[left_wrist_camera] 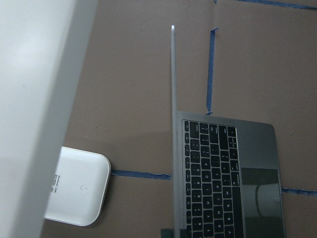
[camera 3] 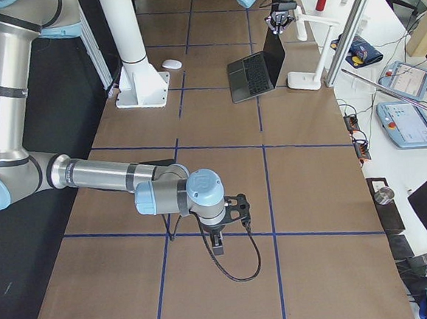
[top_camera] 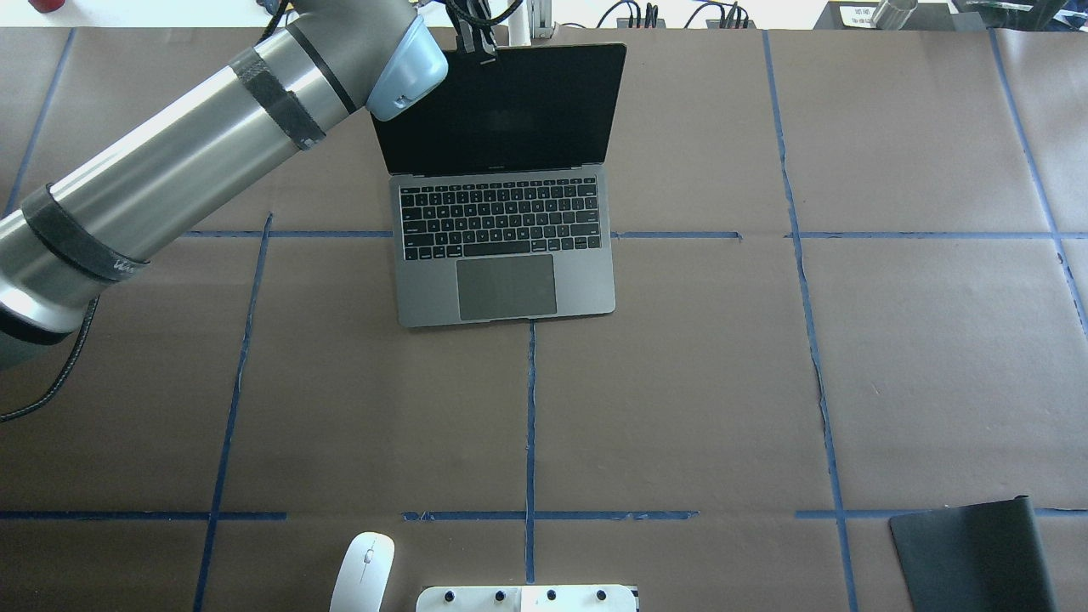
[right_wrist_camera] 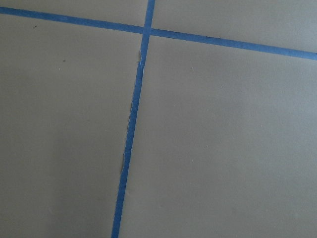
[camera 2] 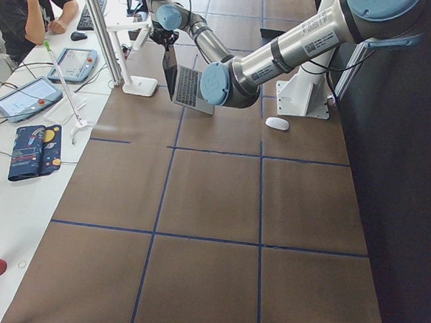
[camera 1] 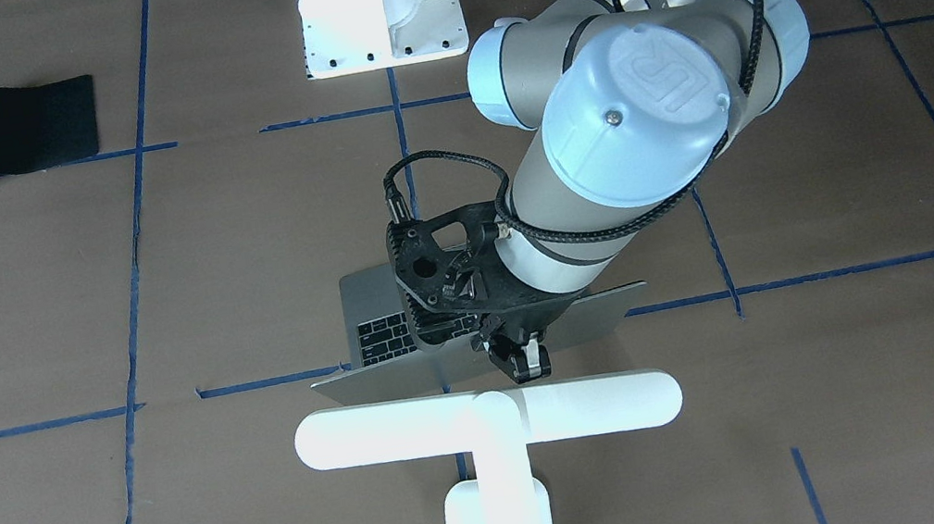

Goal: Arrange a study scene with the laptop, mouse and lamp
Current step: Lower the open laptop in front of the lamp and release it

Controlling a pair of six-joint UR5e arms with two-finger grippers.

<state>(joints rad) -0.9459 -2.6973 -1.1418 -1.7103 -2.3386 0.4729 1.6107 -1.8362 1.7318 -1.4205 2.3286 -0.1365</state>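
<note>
Bright, even light; lamp point(camera 1: 488, 420) overexposed; soft shadows.

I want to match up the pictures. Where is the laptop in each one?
Front-facing: laptop in the middle.
Overhead: laptop top centre, open.
Left side: laptop at top, left of middle.
Right side: laptop at top, right of middle.
Left wrist: laptop lower right.
Right wrist: not there.
Landmark: the white lamp behind its screen.
</note>
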